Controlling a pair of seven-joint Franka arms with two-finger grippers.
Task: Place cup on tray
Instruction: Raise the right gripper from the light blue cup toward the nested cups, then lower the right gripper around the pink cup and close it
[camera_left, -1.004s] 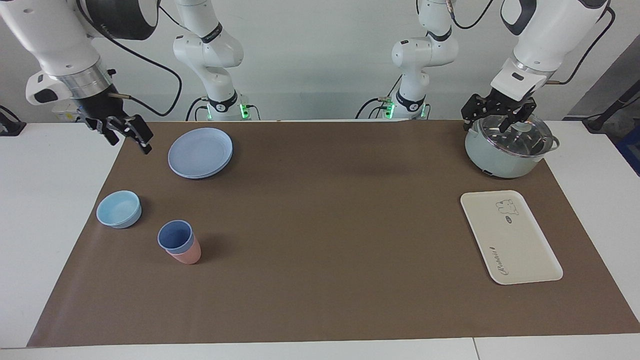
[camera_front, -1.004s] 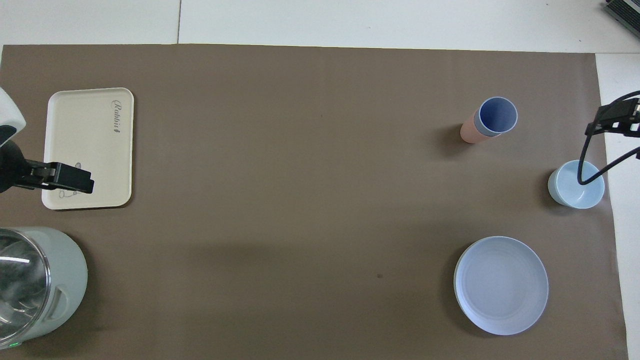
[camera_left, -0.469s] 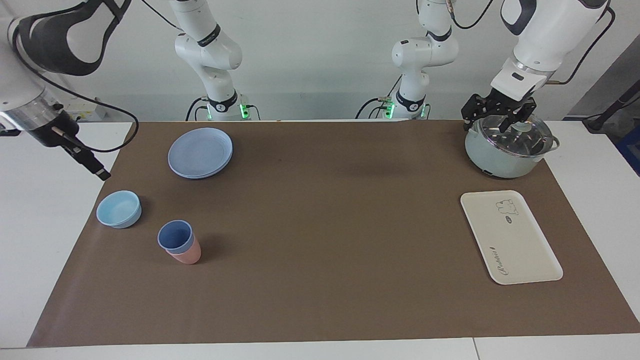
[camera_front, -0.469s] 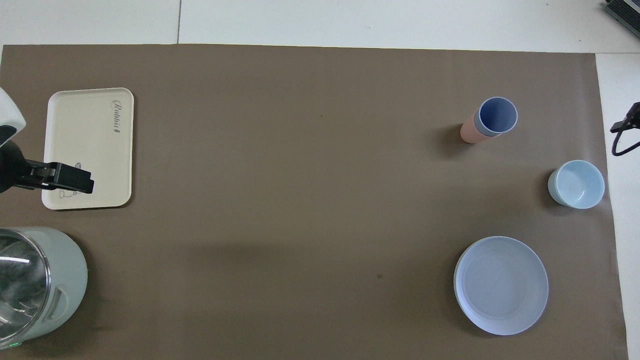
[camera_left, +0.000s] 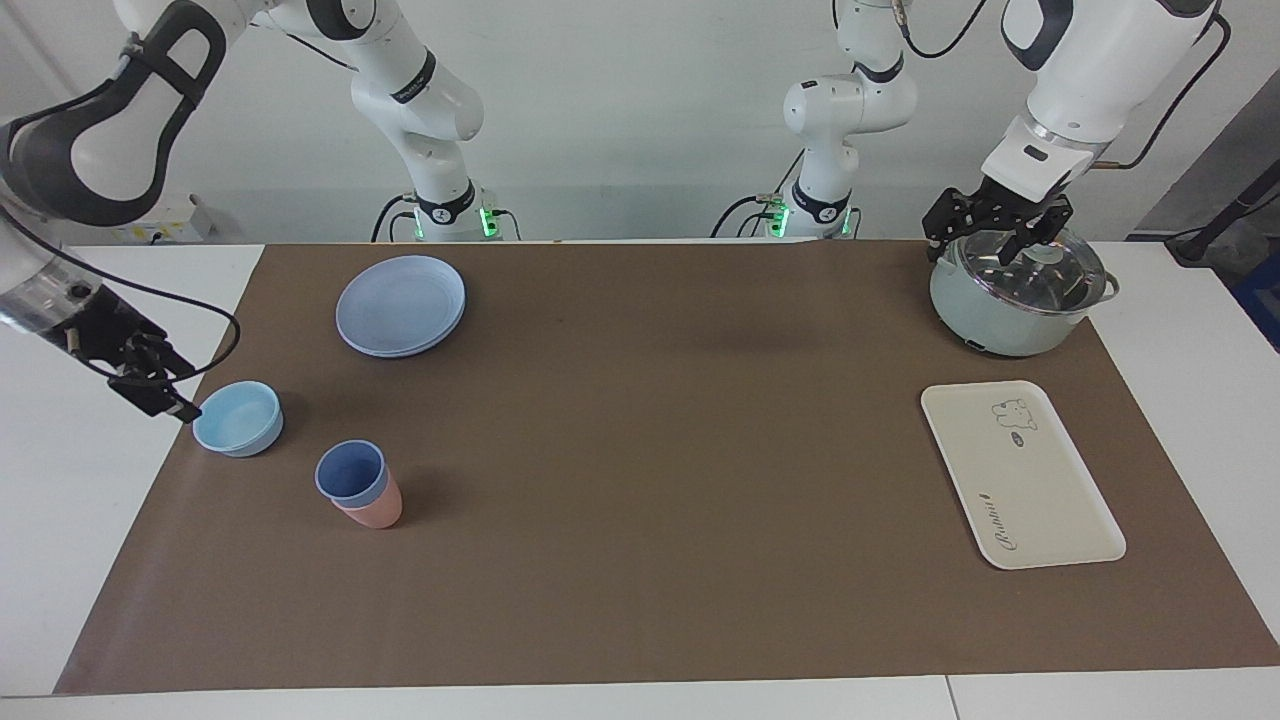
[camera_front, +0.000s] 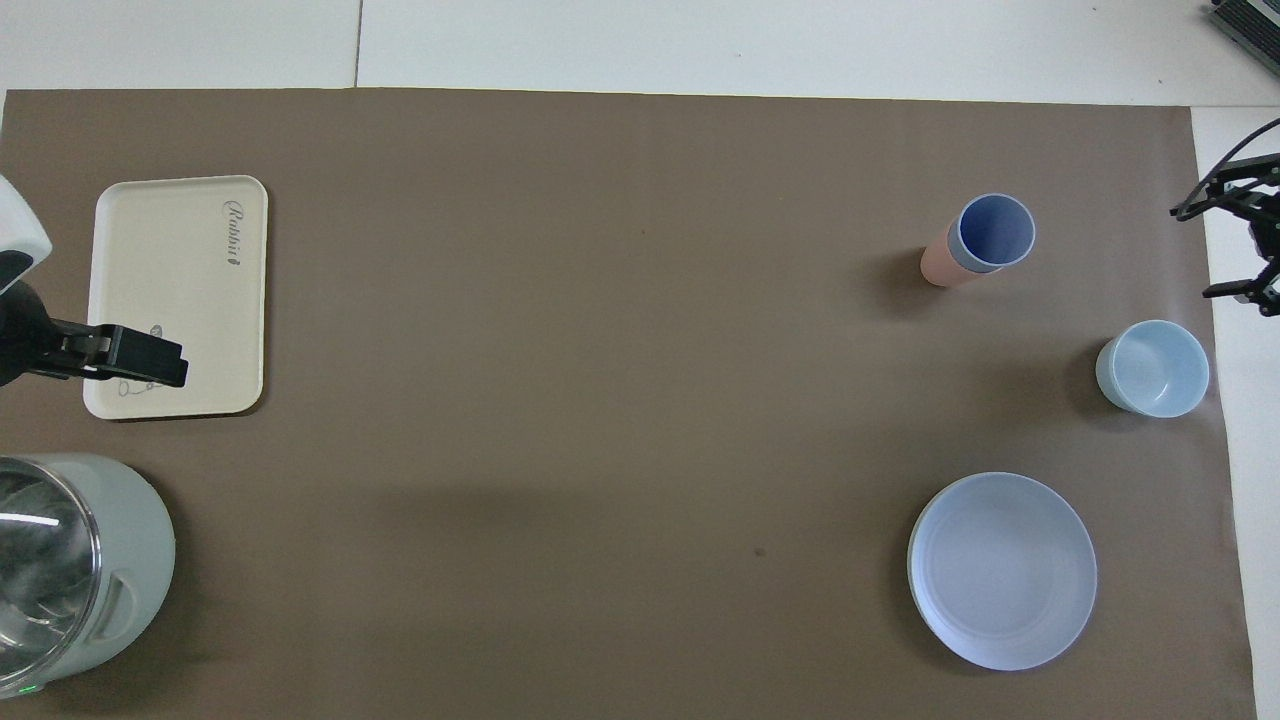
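The counter (camera_left: 640, 620) is bare brown mat through mid-frame. The tray (camera_left: 1020, 472) lies at lower right, the cup (camera_left: 352, 472) nested in a pink tumbler (camera_left: 375, 510) at lower left. Right end effector (camera_left: 150, 385), empty and spread open, hangs at the left edge; left end effector (camera_left: 1000, 228), grip unreadable, waits at upper right.

The cup (camera_left: 351, 472) stands nested in another tumbler (camera_left: 375, 510) toward the right arm's end of the mat (camera_left: 640, 450), with the bowl (camera_left: 238, 418) beside it, a little nearer to the robots, and the plates (camera_left: 401, 304) nearer still. The tray (camera_left: 1020, 474) lies well apart at the left arm's end, and the pot (camera_left: 1020, 297) sits nearer to the robots than the tray. The right gripper (camera_left: 160, 392) hangs just beside the bowl; the left gripper (camera_left: 1000, 232) is near the tray
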